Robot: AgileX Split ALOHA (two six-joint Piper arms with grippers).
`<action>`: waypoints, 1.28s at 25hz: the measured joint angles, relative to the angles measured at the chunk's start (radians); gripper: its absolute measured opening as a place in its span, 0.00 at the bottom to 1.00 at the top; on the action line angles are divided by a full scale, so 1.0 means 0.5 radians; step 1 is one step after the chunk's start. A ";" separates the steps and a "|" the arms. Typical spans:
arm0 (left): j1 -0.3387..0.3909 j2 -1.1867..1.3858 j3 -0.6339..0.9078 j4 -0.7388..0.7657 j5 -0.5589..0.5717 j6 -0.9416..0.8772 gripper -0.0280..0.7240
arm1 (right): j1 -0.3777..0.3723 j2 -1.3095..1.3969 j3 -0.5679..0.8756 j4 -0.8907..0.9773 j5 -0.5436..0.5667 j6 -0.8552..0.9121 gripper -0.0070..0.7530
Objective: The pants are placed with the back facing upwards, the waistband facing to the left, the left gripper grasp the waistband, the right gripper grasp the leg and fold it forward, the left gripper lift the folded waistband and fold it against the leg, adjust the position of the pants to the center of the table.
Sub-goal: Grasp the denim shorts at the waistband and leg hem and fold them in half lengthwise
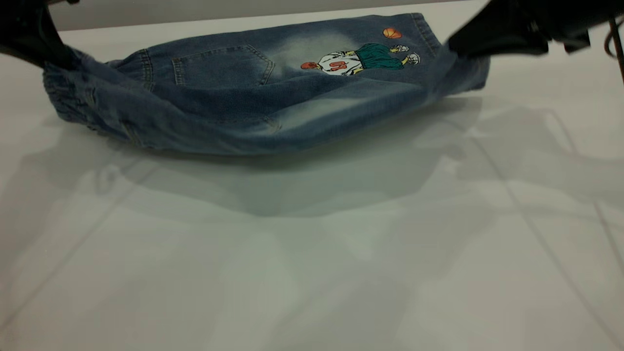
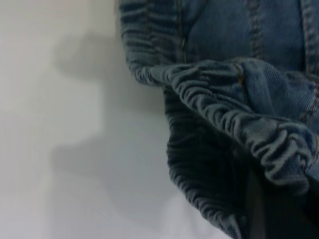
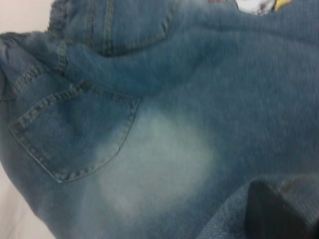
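Exterior view shows the pants (image 1: 253,92) held up a little over the white counter (image 1: 312,253), sagging in the middle. The left hand (image 1: 46,53) pinches the waistband (image 1: 73,97) at the left end. The right hand (image 1: 468,48) pinches the leg (image 1: 458,73) at the right end. The near half of the pants is lifted and rolling toward the far half. A back pocket (image 1: 222,66) and the basketball cartoon (image 1: 360,58) face up.
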State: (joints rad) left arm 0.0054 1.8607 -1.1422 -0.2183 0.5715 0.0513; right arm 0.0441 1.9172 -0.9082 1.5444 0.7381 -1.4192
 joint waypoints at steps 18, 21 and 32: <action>0.000 0.119 -0.323 -0.043 -0.046 -0.008 0.13 | 0.000 0.205 -0.667 -0.510 -0.053 0.470 0.03; 0.000 0.217 -0.429 -0.043 -0.046 -0.006 0.13 | 0.000 0.268 -0.766 -0.542 -0.053 0.483 0.03; 0.000 0.550 -0.872 -0.045 -0.006 0.066 0.13 | 0.000 0.553 -1.132 -0.558 -0.080 0.490 0.03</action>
State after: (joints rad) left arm 0.0054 2.1356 -1.5783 -0.2406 0.5687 0.0845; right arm 0.0441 2.1939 -1.4742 1.2657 0.6983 -1.1740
